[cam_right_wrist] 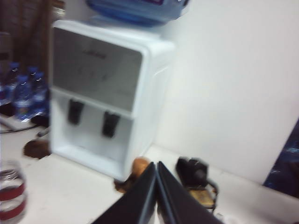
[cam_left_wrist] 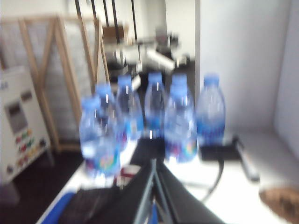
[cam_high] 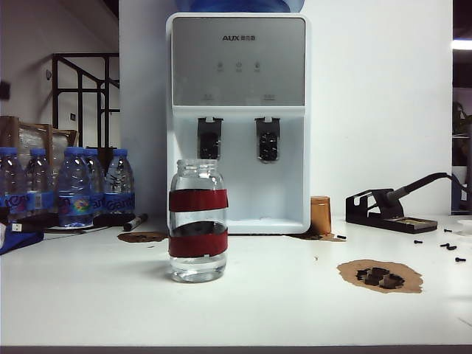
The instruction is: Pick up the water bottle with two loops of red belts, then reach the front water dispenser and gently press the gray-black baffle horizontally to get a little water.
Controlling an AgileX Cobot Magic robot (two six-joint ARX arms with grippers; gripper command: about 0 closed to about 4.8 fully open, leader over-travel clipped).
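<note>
The water bottle (cam_high: 198, 221), a short clear jar with two red bands and no cap, stands upright on the white table in front of the water dispenser (cam_high: 237, 118); the right wrist view catches it too (cam_right_wrist: 11, 196). The gray-black baffle (cam_high: 209, 139) hangs under the dispenser's left tap and shows in the right wrist view as well (cam_right_wrist: 74, 112). Neither arm appears in the exterior view. My left gripper (cam_left_wrist: 153, 162) is shut and empty, facing a cluster of blue-capped bottles. My right gripper (cam_right_wrist: 156, 164) is shut and empty, off to the dispenser's right and far from the water bottle.
Several blue-capped plastic bottles (cam_high: 66, 186) stand at the left with a marker (cam_high: 136, 221) beside them. A brown cup (cam_high: 320, 215) sits by the dispenser's right corner, a black soldering stand (cam_high: 383, 210) further right, and a brown patch with dark parts (cam_high: 380, 276) and loose screws (cam_high: 450, 247) lie on the table.
</note>
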